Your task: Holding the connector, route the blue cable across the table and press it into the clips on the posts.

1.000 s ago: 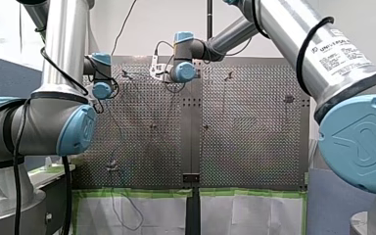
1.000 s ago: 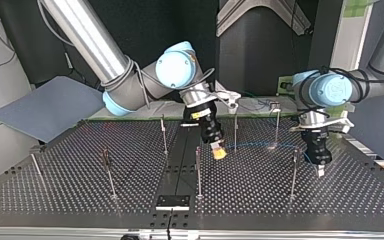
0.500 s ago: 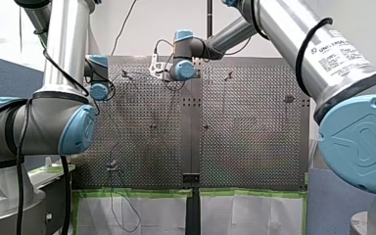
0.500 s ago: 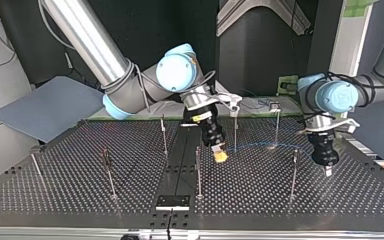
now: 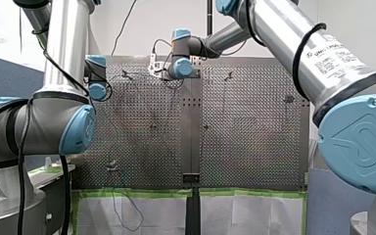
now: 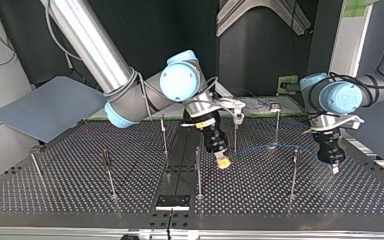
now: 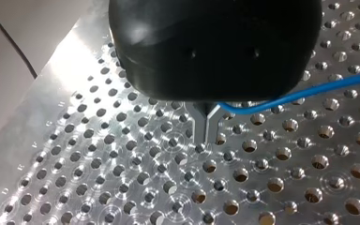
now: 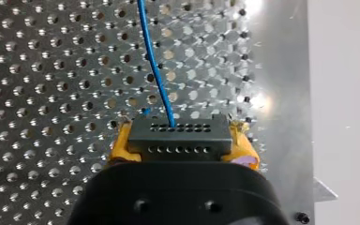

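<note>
Wrist views: my right gripper (image 8: 183, 147) clamps the dark perforated connector (image 8: 178, 133), my left gripper (image 7: 206, 136) pinches the thin blue cable (image 7: 300, 91), seemingly not yet clipped onto the slim metal posts (image 6: 293, 175).

A grey board (image 6: 50, 107) lies at the top view's left. In the front view, green tape (image 5: 137, 192) borders two white sheets (image 5: 245, 213) (a thin dark wire (image 5: 142, 219) loops over the left one), with a black plate (image 5: 191, 177) just above it.
</note>
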`<state>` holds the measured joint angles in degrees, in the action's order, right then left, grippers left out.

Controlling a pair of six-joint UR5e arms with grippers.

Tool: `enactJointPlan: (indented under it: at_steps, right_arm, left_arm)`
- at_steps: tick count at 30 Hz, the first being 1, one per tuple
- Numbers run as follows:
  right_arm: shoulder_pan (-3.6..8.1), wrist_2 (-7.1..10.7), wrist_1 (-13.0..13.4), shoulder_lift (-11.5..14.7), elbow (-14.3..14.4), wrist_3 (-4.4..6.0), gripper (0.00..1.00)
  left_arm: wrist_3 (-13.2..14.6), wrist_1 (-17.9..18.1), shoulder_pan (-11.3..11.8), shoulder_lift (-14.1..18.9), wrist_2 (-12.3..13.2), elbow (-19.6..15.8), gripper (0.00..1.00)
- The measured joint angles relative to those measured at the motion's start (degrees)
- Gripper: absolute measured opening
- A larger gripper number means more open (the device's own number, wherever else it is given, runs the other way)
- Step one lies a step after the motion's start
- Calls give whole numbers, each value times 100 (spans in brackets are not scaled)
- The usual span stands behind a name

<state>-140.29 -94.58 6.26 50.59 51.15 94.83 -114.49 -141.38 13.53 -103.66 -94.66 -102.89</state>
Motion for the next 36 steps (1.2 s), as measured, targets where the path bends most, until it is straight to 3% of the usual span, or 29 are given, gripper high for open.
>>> enactJointPlan:
  at_steps: [7, 9, 11, 12, 14, 22, 24, 25, 30, 32, 33, 35, 36]
  right_arm:
    - [0, 1, -2, -12, -36, -28, 0]
    - [0, 5, -1, -14, -37, -48, 0]
    - [-1, 7, -4, -18, -38, -60, 0]
    - [-1, 7, -5, -18, -38, -63, 0]
    - [-1, 8, -10, -20, -39, -75, 0]
    - [-3, 9, -41, -20, -39, -119, 0]
    - [-4, 9, -69, -21, -39, -143, 0]
    - [-3, 9, -77, -22, -40, -150, 0]
    - [-13, 9, -96, -25, -39, -163, 0]
    - [-20, 9, -97, -28, -39, -164, 0]
    - [-23, 9, -97, -30, -38, -164, 0]
    - [-26, 9, -98, -33, -38, -165, 0]
    - [-26, 9, -98, -33, -38, -164, 0]
  left_arm:
    - [-310, 164, 24, 1, 314, -12, 0]
    - [-364, 187, 17, 1, 435, -42, 6]
    - [-404, 190, 12, 1, 527, -86, 27]
    - [-430, 182, 8, 1, 556, -118, 27]
    - [-456, 153, -2, 11, 549, -173, 44]
    - [-689, 181, -65, 348, 488, -481, 48]
    - [-803, 229, -80, 468, 538, -528, 48]
    - [-849, 245, -85, 517, 570, -543, 43]
    - [-1046, 224, -88, 764, 782, -624, 45]
    - [-1097, 210, -79, 849, 873, -677, 61]
    - [-1127, 205, -74, 894, 932, -712, 61]
    - [-1159, 196, -68, 936, 992, -756, 84]
    - [-1173, 188, -65, 952, 1014, -783, 84]
